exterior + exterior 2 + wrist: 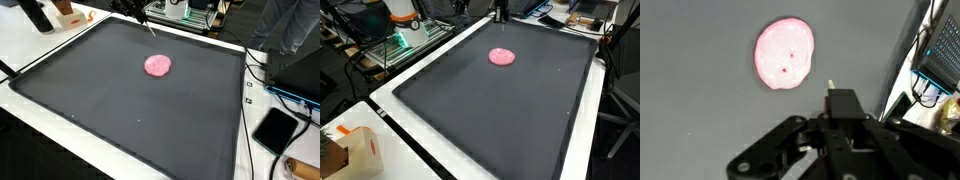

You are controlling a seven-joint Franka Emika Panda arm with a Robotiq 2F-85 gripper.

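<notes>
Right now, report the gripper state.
Gripper: nearly closed, on a thin stick; it hangs apart from the pink disc.

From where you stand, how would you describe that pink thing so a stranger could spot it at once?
Find the big black mat that covers most of the white table. Toward its far end lies a flat, round pink disc. It is the only coloured thing on the mat, and the wrist view shows two small red dots on it.
</notes>
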